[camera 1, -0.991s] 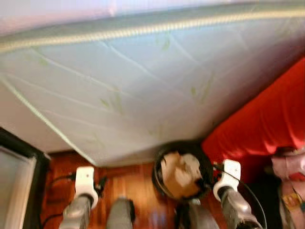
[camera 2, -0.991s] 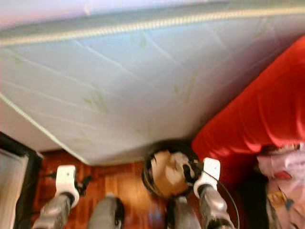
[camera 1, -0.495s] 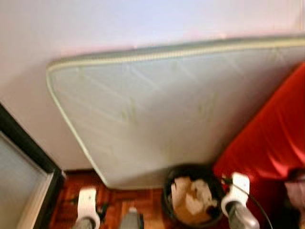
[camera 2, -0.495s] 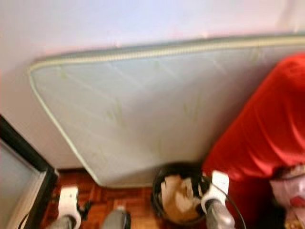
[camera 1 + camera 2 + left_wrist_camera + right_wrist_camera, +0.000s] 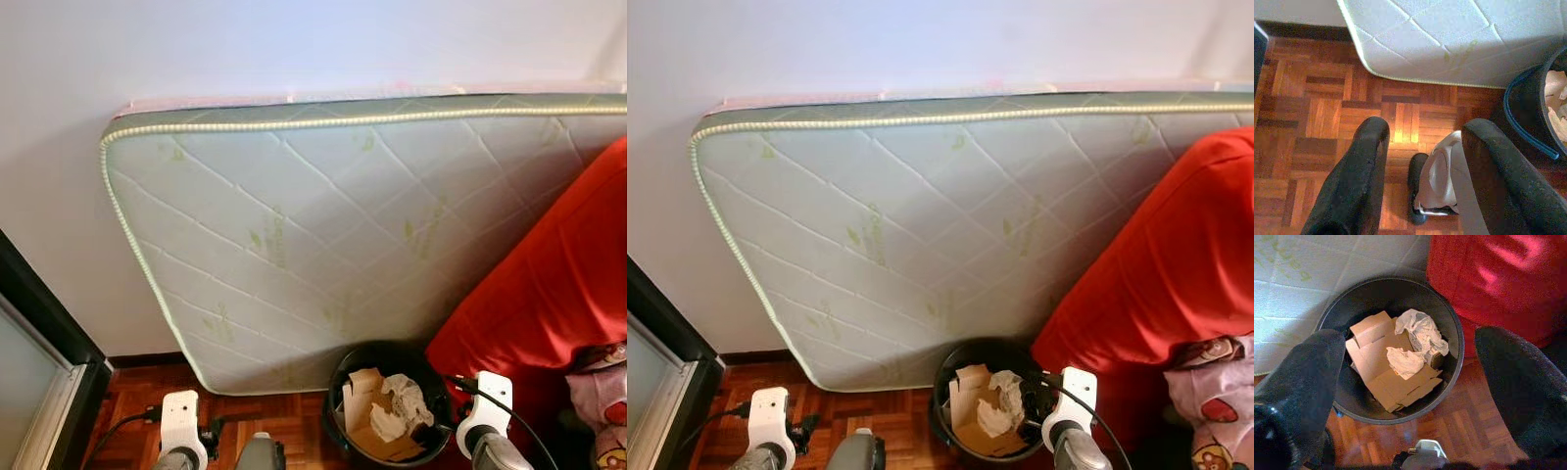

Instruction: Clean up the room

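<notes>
mattress [image 5: 323, 245] running off the right edge behind the red cushion [image 5: 549, 294], cartoon-print fabric [image 5: 1215, 392] being cropped at the corner, both arms being cut off below

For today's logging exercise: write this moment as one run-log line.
right gripper: open, above bin | bin: cardboard, paper | left gripper: open, empty

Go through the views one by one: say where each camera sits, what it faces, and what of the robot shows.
Left and right eye views: head, looking down at the mattress against the wall, the black bin and the red cushion; both wrists show.
Left wrist view: faces the parquet floor past the open left gripper.
Right wrist view: faces into the bin past the open right gripper.
All four share the mattress and bin.
</notes>
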Motion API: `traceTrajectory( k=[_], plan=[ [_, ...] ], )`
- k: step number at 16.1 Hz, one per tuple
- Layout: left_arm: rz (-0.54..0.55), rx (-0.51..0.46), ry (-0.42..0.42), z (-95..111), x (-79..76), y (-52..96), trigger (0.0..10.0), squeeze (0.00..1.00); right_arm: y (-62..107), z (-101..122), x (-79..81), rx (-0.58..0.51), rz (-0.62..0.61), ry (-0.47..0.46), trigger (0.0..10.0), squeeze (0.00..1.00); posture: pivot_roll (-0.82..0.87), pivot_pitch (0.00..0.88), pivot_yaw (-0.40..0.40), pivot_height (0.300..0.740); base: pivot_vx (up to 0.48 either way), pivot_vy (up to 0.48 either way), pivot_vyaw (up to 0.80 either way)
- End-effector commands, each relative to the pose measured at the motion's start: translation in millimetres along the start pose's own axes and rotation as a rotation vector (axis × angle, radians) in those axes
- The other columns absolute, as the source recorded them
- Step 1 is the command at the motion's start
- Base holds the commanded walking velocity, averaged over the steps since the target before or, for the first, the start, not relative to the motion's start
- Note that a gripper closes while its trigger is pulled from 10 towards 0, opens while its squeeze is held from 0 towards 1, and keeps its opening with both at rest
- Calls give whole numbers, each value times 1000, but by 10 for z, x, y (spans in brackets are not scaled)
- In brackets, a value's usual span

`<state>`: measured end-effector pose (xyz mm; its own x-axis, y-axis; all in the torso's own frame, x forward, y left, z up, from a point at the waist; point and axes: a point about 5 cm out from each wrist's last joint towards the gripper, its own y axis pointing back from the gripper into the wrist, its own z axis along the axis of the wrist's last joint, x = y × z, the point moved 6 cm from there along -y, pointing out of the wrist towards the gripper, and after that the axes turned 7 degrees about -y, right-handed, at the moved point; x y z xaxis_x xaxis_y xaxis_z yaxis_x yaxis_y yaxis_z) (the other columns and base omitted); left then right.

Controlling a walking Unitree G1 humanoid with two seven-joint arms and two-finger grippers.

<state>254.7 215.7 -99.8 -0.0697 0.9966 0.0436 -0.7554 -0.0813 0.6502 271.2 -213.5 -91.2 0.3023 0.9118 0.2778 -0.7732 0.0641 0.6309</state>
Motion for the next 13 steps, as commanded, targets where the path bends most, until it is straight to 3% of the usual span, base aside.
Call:
traceTrajectory(
  k=[1, 6, 13],
  plan=[
    [6, 12, 6, -30, 15, 5, 10000, 0, 6, -41, -2, 13, -6, -7, 10000, 0, 141, 0, -26, 706, 0, 0, 0],
    [-3, 46, 2, -125, -37, 21, 10000, 0, 33, -127, -37, 31, -15, -14, 10000, 0, 138, 0, -26, 740, 0, 0, 0],
    [-7, 76, -2, -189, -42, 31, 10000, 0, 53, -209, -65, 51, -39, -47, 10000, 0, 112, 0, -9, 740, 0, 0, 0]
  ],
)
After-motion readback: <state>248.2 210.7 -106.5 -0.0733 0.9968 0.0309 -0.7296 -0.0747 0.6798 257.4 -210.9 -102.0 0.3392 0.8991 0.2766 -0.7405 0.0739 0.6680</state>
